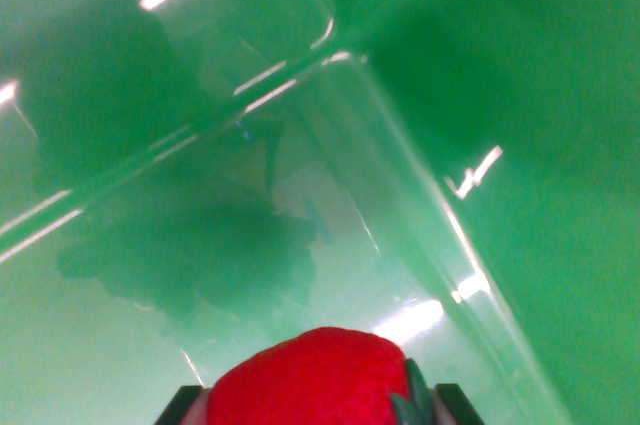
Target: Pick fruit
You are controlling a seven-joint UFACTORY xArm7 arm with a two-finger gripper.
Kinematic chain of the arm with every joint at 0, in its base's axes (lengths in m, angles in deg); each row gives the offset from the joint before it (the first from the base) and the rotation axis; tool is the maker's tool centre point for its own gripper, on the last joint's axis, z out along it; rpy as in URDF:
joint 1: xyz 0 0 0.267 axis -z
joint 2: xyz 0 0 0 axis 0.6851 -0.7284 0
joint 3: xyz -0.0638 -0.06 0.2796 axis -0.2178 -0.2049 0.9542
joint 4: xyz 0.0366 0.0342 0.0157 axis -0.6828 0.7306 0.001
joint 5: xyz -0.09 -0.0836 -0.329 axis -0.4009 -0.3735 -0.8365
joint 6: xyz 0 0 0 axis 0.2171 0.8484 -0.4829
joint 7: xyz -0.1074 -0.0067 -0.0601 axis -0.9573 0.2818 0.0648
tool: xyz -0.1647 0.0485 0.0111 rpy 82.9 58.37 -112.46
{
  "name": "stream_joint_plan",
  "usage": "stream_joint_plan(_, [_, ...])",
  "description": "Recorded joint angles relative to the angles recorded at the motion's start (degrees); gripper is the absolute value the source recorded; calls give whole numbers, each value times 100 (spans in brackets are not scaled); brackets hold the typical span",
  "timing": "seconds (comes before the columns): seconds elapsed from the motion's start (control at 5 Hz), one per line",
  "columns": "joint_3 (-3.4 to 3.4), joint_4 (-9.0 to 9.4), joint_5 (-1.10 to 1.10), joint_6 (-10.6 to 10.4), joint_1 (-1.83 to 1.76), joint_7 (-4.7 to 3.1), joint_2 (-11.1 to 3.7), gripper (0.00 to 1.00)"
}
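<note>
A red fruit [310, 380], bumpy like a strawberry with a bit of green leaf at its right, fills the bottom middle of the wrist view. My gripper [312, 407] is shut on it; only the dark tips of the two fingers [180, 407] show at either side of the fruit along the bottom edge. Below the fruit lies a clear plastic compartment [200, 245] over a green surface, and the fruit hangs above its inside.
A second clear plastic compartment [200, 35] adjoins at the upper left, parted by a shiny rim [260, 95]. The container's right wall [450, 235] runs diagonally down to the right. Plain green surface [560, 95] lies beyond it at the right.
</note>
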Motion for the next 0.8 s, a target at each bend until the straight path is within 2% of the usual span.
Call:
stream_joint_plan(0.2, [0, 0, 0, 0, 0, 0, 0, 100])
stream_joint_plan(0.4, [0, -194, 5, 269, -5, -38, 77, 100])
stream_joint_plan(0.6, [0, -194, 5, 269, -5, -38, 77, 100])
stream_joint_plan(0.8, [0, -384, 10, 532, -10, -76, 153, 100])
